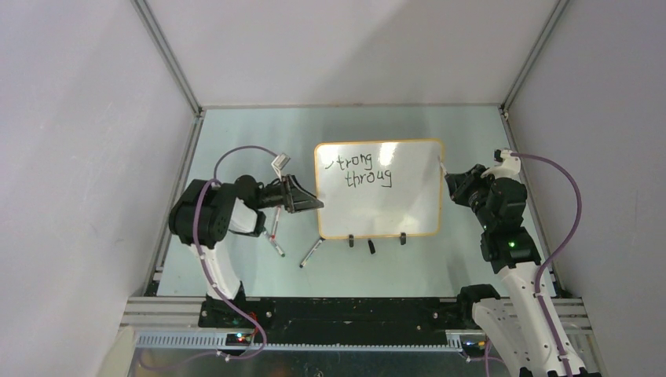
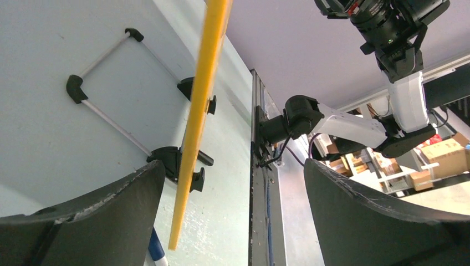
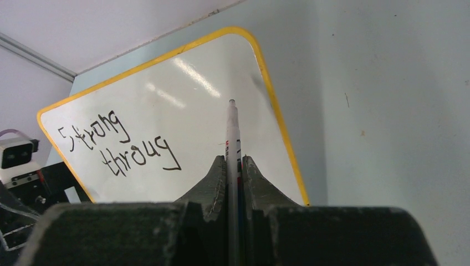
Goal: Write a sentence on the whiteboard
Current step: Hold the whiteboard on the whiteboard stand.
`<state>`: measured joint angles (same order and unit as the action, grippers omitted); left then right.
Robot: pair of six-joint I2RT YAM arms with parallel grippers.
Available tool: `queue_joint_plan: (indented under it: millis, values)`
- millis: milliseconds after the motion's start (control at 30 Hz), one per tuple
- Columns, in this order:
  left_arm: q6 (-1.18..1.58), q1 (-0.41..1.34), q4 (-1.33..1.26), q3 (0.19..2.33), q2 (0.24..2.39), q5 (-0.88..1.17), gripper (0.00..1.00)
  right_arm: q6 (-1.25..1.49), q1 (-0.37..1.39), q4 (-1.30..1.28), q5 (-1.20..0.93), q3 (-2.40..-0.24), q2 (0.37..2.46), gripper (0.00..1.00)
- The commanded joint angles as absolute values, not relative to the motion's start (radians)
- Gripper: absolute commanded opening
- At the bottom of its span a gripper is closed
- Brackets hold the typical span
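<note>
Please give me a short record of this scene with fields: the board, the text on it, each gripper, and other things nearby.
board: whiteboard, yellow rim, between the two arms
text: sentence reads "Strong throug", two lines, unfinished
left gripper: open, straddling the board's left rim
right gripper: shut on marker, tip near the board's right edge
other: three pens beside the board's near-left corner

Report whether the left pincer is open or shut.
Open. The left wrist view shows the left pincer with its fingers spread wide, the whiteboard edge standing between them, unclamped.
</note>
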<state>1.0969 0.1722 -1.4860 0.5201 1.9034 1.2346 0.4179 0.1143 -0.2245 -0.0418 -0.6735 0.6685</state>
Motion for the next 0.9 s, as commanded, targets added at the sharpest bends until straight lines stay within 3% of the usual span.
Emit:
queue_joint_plan:
  millis: [0,500,867]
  values:
    - [1.049,0.131,-1.533,0.493,1.806,1.250,0.99,0.414,0.119,-0.187,-0.029,-0.678,0.656,0.00]
    - [0.951,0.004,-1.531,0.432,1.521,1.376,0.99,0.424,0.119,-0.182,-0.040,-0.678,0.644,0.00]
    - [0.926,-0.108,-1.532,0.537,1.596,1.385,0.99,0.428,0.119,-0.180,-0.039,-0.668,0.622,0.00]
